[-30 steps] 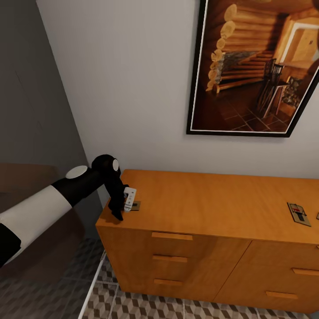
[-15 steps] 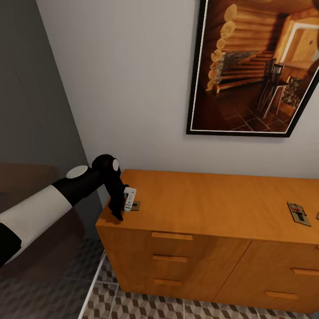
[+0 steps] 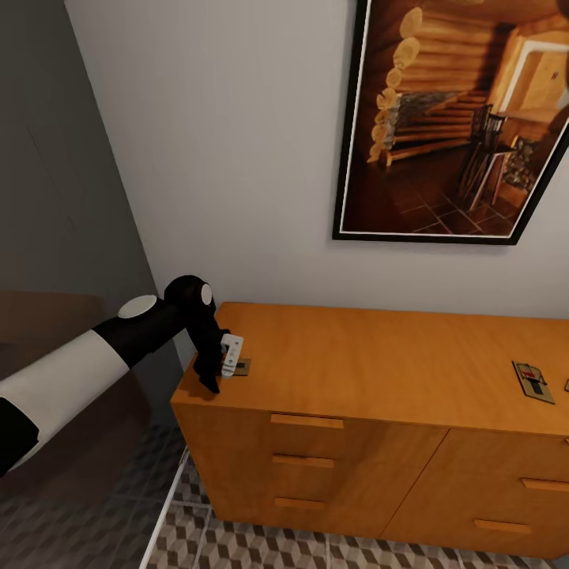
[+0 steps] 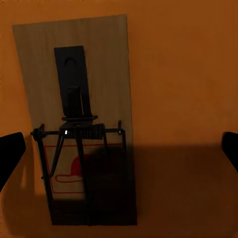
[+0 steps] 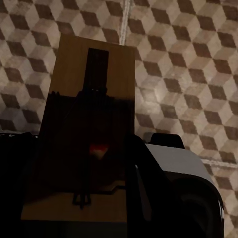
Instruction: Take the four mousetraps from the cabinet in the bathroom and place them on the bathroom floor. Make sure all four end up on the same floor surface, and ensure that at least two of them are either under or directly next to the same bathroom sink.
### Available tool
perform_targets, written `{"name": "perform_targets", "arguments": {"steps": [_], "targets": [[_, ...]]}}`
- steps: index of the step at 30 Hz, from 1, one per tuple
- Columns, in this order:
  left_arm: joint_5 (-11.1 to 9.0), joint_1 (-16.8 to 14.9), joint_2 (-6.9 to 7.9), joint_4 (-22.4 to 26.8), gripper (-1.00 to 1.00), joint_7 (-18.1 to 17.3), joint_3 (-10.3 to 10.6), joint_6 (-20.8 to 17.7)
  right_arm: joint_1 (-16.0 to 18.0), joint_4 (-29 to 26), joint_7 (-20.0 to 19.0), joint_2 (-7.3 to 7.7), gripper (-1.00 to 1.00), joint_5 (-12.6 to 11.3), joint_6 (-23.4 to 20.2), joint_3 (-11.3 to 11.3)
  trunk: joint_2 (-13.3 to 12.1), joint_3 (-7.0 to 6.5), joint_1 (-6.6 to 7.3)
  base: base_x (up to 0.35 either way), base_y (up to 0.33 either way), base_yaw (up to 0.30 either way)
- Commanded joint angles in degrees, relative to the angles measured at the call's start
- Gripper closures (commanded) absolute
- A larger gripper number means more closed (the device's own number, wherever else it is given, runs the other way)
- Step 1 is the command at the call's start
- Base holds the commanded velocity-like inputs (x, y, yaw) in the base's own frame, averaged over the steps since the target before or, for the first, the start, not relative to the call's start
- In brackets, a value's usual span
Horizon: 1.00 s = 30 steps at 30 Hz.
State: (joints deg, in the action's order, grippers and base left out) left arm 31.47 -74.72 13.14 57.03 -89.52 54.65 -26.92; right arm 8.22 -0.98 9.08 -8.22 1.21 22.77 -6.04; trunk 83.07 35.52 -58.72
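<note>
On the left end of the orange-brown cabinet lies a mousetrap. My left gripper points down at it. In the left wrist view this mousetrap lies flat on the wood, and the left gripper is open, one dark fingertip at each side, well apart from the board. A second mousetrap lies near the cabinet's right end. My right gripper is shut on another mousetrap, held above the cube-patterned bathroom floor.
A large framed picture hangs on the white wall above the cabinet. A dark grey wall stands to the left. Cube-patterned tiles show below the cabinet's drawers. A grey-white robot part sits under the right gripper.
</note>
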Motion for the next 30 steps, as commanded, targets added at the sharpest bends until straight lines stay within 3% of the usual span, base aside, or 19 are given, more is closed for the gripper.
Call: {"name": "perform_targets", "arguments": {"steps": [1, 10, 11, 30], "targets": [[0.5, 3.3, 0.04, -2.7, -1.00, 0.4, 0.3, -0.7, 0.0, 0.1, 0.4, -0.03, 1.00, 0.1, 0.1, -0.5, 0.0, 0.07, -0.01, 0.000, 0.000, 0.000], [0.5, 3.4, 0.13, -2.8, -1.00, 0.4, 0.3, -0.6, 0.0, 0.1, 0.4, -0.03, 1.00, 0.1, 0.1, -0.5, 0.0, 0.07, -0.01, 0.000, 0.000, 0.000], [0.5, 3.4, 0.15, -2.8, 1.00, 0.3, 0.3, -0.6, 0.0, 0.1, 0.5, -0.03, 1.00, 0.1, 0.1, -0.5, 0.0, 0.07, -0.01, 0.000, 0.000, 0.000], [0.6, 3.5, 0.26, -3.0, 1.00, 0.3, 0.3, -0.7, 0.0, 0.1, 0.4, -0.04, 1.00, 0.1, 0.1, -0.5, 0.0, 0.07, -0.01, 0.000, 0.000, 0.000]]}}
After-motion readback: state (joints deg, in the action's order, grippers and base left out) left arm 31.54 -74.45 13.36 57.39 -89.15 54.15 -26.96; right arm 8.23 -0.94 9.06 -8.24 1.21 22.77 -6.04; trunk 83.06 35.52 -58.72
